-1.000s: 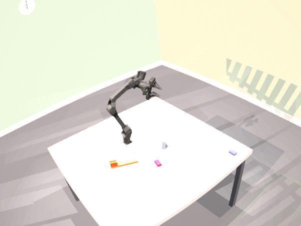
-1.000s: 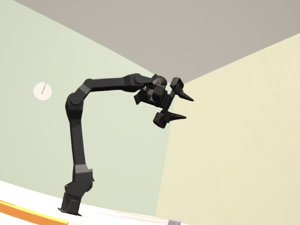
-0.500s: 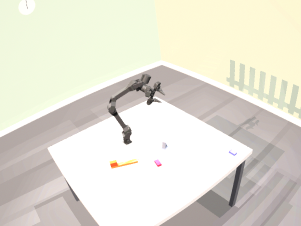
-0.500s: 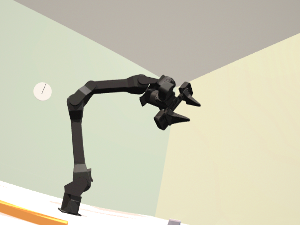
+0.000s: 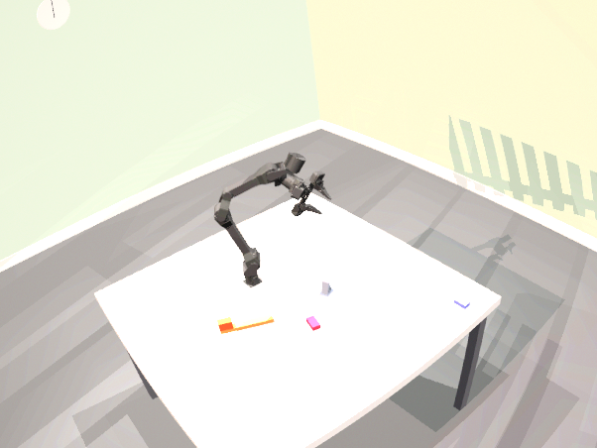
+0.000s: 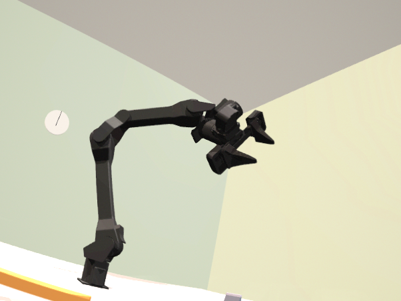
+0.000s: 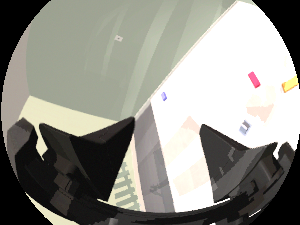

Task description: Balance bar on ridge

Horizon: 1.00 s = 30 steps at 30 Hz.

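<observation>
The orange bar (image 5: 253, 325) (image 6: 43, 289) (image 7: 290, 84) lies flat on the table, with a raised orange-red block (image 5: 225, 325) at its left end in the top view. The small grey ridge (image 5: 325, 287) (image 6: 233, 297) (image 7: 245, 127) stands on the table to the right of the bar, apart from it, with nothing on it. My gripper (image 5: 325, 206) (image 6: 265, 152) (image 7: 168, 123) is open and empty, high above the table's far part and well away from the bar and the ridge.
A pink-red block (image 5: 313, 323) (image 7: 254, 79) lies on the white table (image 5: 307, 387) between the bar and the table's right part, in front of the ridge. A small blue block (image 5: 461, 303) (image 7: 164, 96) lies near the right corner.
</observation>
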### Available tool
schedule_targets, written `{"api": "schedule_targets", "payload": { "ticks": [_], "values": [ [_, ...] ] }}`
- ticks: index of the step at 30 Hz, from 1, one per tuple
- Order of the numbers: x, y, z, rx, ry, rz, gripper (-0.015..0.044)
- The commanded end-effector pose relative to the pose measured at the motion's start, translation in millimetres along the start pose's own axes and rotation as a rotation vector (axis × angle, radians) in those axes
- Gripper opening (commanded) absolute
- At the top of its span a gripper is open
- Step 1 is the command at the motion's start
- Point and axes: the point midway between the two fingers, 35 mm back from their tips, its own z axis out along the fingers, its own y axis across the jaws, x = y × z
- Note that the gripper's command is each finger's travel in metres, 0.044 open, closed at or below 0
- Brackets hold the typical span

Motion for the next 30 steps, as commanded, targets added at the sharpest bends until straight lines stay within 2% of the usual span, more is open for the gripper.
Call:
{"api": "schedule_targets", "payload": {
  "ticks": [1, 17, 30],
  "values": [
    [-4, -6, 9, 0.028, -0.010, -0.050, 0.0315],
    [-50, -45, 45, 0.227, -0.062, -0.434, 0.0315],
    [-91, -82, 64, 0.406, -0.030, -0.745, 0.0315]
  ]
}}
